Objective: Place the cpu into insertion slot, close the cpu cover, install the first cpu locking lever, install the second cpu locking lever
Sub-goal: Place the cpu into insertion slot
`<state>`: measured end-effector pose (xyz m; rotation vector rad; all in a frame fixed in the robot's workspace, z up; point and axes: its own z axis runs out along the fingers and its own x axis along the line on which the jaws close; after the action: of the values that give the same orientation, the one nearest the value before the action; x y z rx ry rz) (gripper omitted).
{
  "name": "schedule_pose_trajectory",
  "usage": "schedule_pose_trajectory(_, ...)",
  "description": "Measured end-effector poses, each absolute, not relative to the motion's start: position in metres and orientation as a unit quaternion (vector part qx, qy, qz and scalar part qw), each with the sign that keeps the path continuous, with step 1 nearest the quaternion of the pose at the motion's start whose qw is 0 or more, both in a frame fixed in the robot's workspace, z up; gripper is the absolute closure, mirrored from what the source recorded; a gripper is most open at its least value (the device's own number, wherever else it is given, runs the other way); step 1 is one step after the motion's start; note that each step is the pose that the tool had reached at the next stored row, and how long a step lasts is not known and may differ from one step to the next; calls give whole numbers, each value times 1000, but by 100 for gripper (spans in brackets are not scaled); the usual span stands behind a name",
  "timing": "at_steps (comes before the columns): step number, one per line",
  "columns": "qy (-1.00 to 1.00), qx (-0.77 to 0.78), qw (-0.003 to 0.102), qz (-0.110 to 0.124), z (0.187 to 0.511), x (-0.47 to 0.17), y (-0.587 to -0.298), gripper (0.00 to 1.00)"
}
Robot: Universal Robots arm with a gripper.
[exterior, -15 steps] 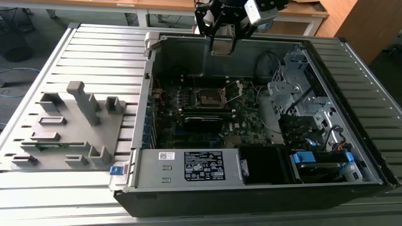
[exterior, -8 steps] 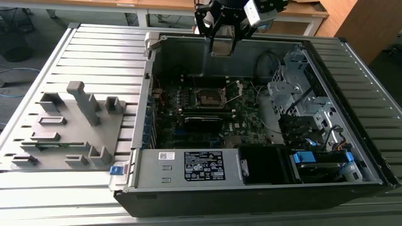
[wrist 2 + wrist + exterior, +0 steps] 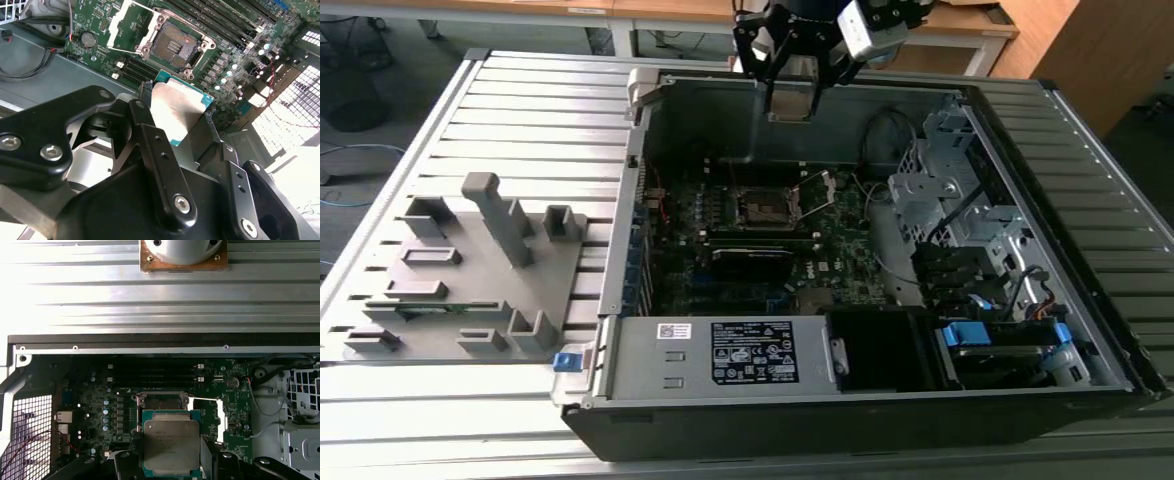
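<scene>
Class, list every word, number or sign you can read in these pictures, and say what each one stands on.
Black label on the grey box: print too small to read.
White sticker beside it: unreadable.
Top of the cpu in the gripper: faint marks, unreadable.
Nothing can be quoted.

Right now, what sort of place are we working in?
Probably a robotics lab or workshop: an open desktop computer case lies on a ribbed metal table, a grey fixture tray sits beside it, and wooden desks stand behind. The gripper holds the cpu.
</scene>
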<state>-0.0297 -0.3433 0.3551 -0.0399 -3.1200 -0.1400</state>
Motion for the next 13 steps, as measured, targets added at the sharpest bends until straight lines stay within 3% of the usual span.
schedule_pose_trajectory(13,-999,-13,9,-45,352,-30,-343,46)
